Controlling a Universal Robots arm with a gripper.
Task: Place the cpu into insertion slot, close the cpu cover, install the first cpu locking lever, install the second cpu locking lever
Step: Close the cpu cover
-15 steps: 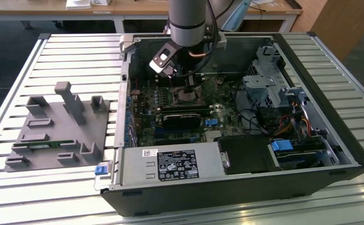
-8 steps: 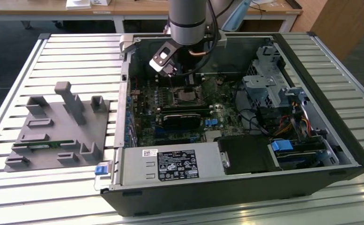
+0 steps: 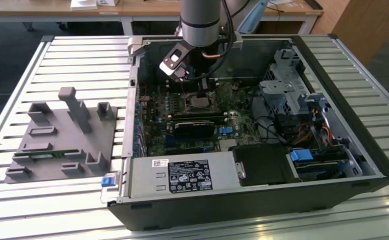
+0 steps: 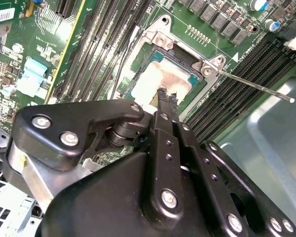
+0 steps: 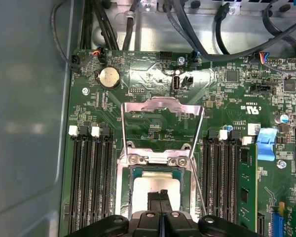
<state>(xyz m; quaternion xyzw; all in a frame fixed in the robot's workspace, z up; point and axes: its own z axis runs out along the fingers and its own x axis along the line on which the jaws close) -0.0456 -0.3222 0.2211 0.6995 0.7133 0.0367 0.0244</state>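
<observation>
In the exterior view, an open black computer case point(image 3: 248, 210) is lying on a slatted metal table point(image 3: 47, 210). The grey robot arm is reaching down into it, and its black gripper point(image 3: 204, 95) is hanging directly over the small square insertion slot with a silvery metal rim point(image 3: 201, 104). A grey plastic holder fixture point(image 3: 60, 140) is sitting outside the case, well apart from the insertion slot, toward the exterior view's left.

In the second wrist view, the small flat square cpu with a dull silver-grey metal top point(image 4: 155, 81) is lying flat inside the insertion slot point(image 4: 158, 34), metal side facing up. Being square, it is showing no clear long axis. The gripper point(image 4: 166, 95) is clenched, its two black fingers pressing together with nothing between them, tips at or just above the cpu's top. A thin silvery wire locking lever point(image 4: 256, 86) is sticking out from one corner of the insertion slot, unlatched.

In the first wrist view, the gripper point(image 5: 163, 195) is pointing straight down at the cpu point(image 5: 148, 190), whose edges are running parallel to the insertion slot's rim point(image 5: 122, 197). The thin silvery windowed cpu cover point(image 5: 163, 106) is standing swung open from its hinge at the insertion slot, reaching toward the round coin battery point(image 5: 108, 77).
</observation>
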